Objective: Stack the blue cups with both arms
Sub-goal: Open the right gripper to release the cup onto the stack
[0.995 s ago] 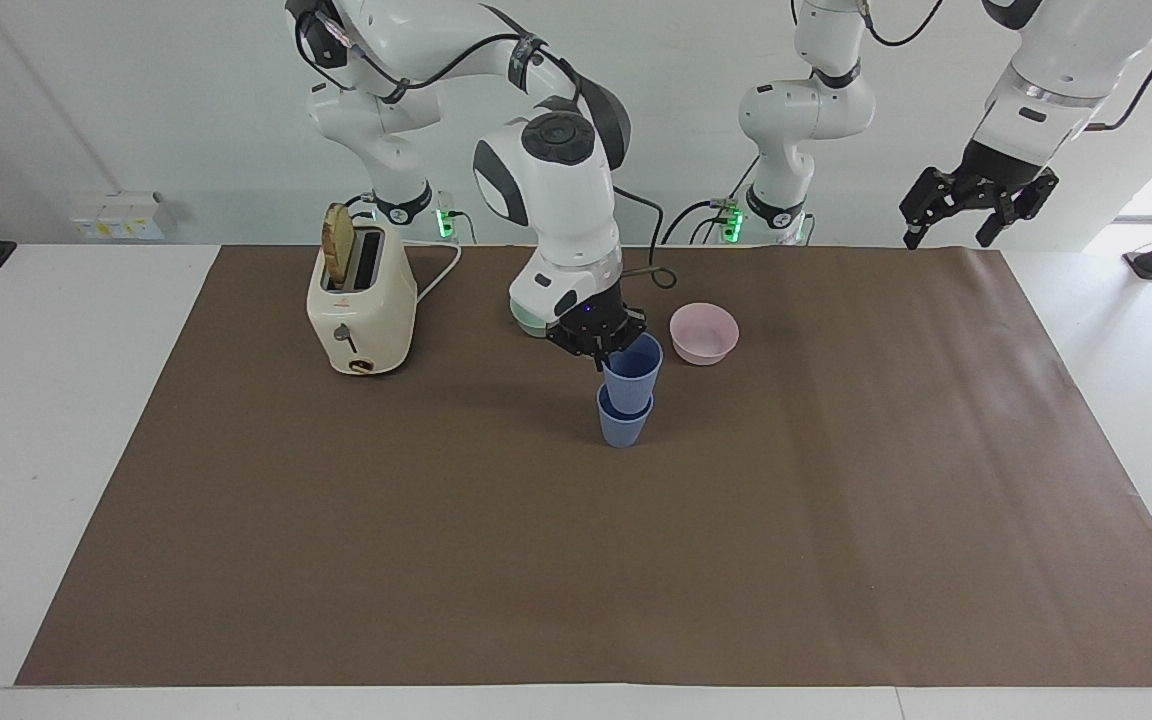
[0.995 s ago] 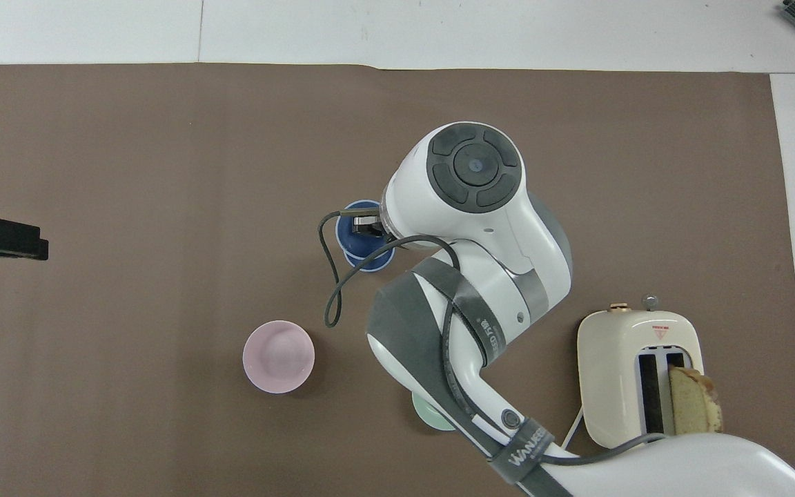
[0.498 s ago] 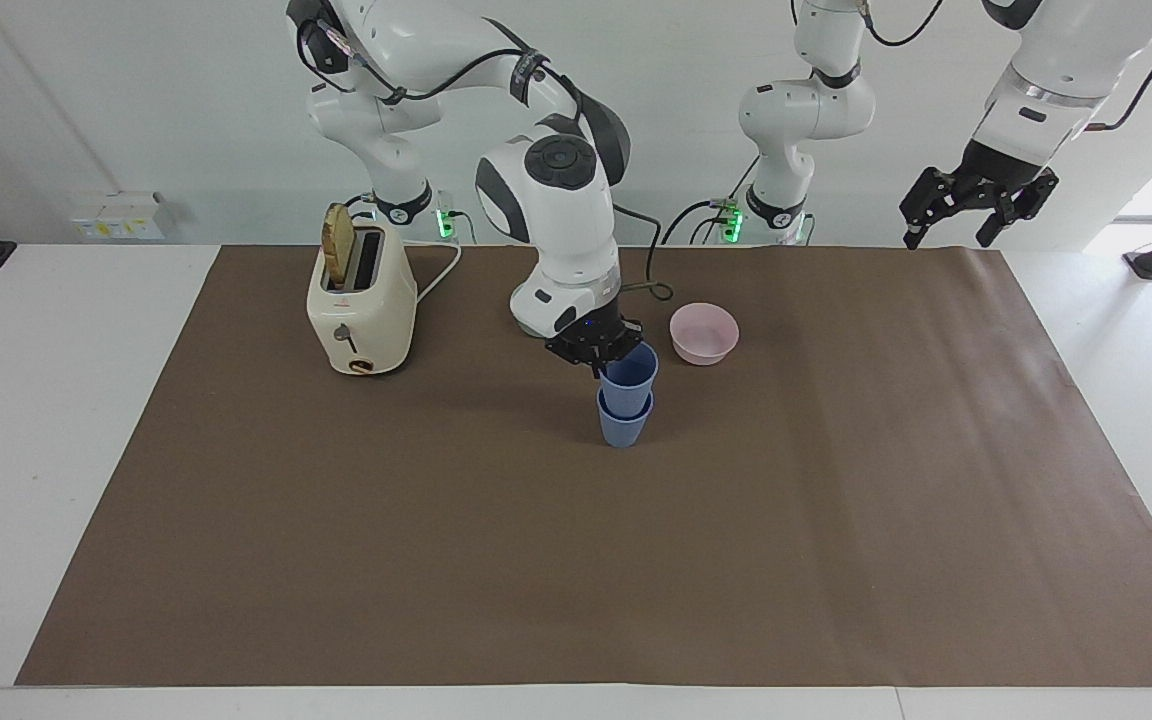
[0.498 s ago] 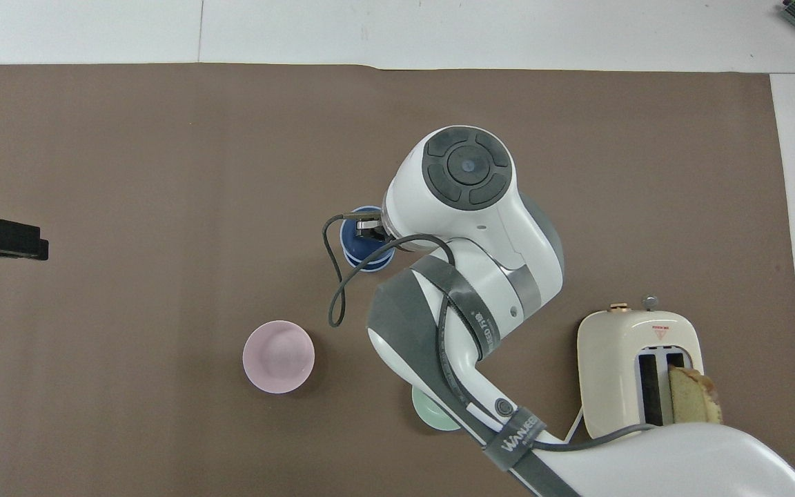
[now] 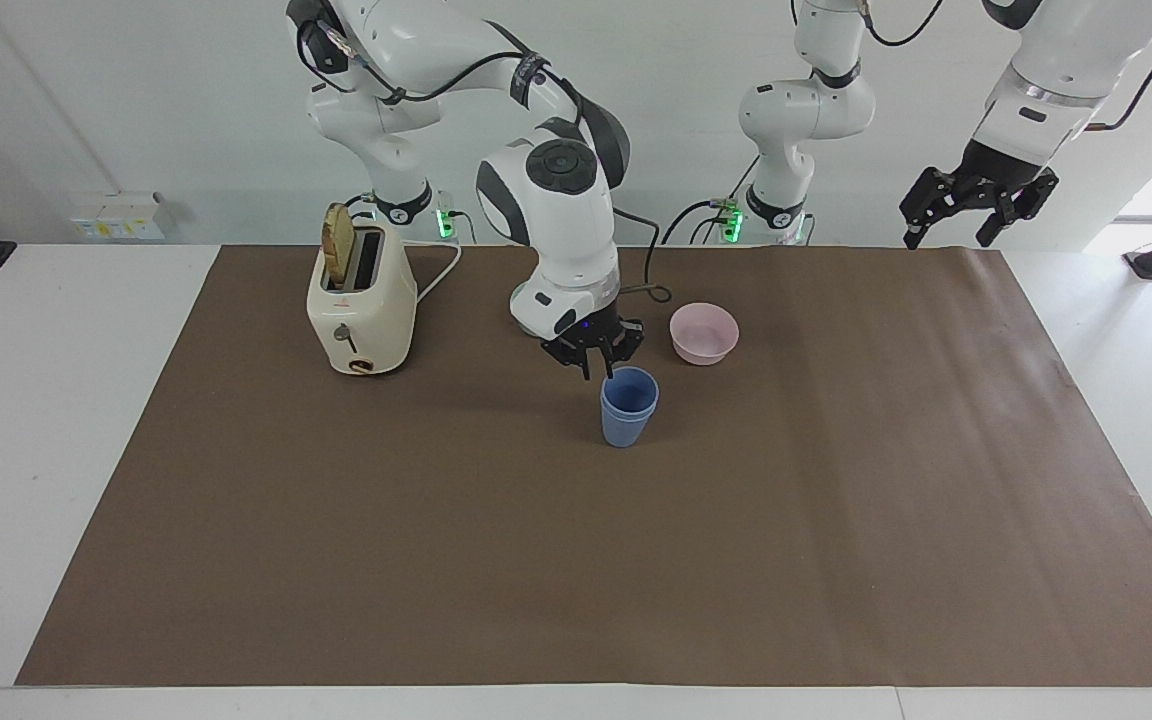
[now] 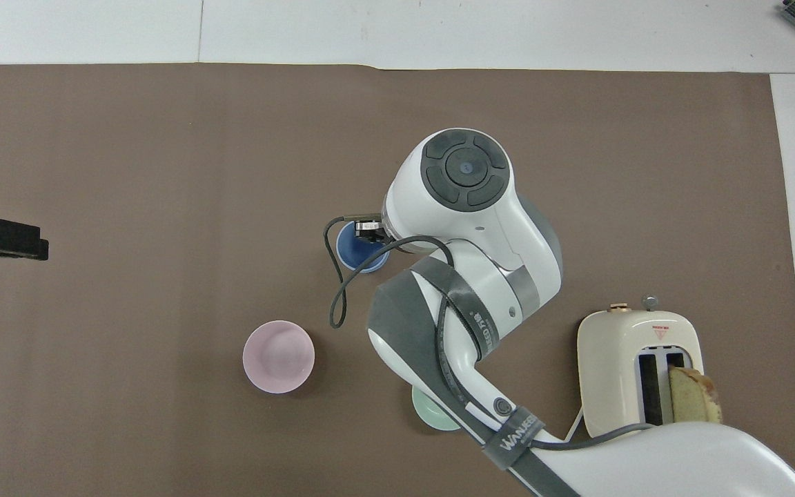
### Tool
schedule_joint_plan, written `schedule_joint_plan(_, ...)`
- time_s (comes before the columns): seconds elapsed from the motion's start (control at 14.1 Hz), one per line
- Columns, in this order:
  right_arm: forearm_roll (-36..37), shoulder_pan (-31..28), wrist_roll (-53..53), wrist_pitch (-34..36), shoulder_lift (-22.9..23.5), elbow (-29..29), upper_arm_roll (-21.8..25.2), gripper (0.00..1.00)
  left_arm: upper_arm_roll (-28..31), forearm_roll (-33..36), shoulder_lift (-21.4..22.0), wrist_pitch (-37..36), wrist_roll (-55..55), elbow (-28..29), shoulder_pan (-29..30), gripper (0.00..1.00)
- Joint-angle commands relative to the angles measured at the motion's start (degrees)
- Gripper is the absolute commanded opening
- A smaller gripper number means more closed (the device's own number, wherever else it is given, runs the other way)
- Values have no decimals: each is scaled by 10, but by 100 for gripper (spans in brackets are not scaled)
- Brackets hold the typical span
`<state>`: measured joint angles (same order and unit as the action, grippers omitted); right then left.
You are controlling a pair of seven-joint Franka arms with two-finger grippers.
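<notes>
The strap around the right arm reads "WANJEE", its last letters hidden.

Two matte blue cups stand nested upright mid-mat, near the pink bowl.

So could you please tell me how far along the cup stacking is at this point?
Done: the blue cups sit nested as one stack on the brown mat. In hand: nothing; the right gripper hangs open just above the stack's rim, and the left gripper waits open over its own end of the table. Left: only moving the right arm away.
</notes>
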<state>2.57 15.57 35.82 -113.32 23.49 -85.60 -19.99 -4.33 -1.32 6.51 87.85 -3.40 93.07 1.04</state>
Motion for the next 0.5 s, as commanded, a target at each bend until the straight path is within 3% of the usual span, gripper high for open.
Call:
schedule_joint_plan(0.0,8,-8,11,-13,-2,-8,-7,44,5,-6,3,-8,1,-3,-4,100)
schedule_joint_plan(0.14,9,-12,9,-7,-2,-7,-7,47,5,-6,3,-8,1,-3,-4,100)
schedule_joint_plan(0.21,9,-19,5,-3,-2,-6,-6,60,5,-6,3,-8,1,-3,-4,100)
schedule_joint_plan(0.28,10,-24,3,-3,-1,-6,-6,97,5,-6,3,-8,1,-3,-4,100)
schedule_joint_plan(0.43,30,-40,-14,6,-2,-3,-7,100,5,-6,3,-8,1,-3,-4,100)
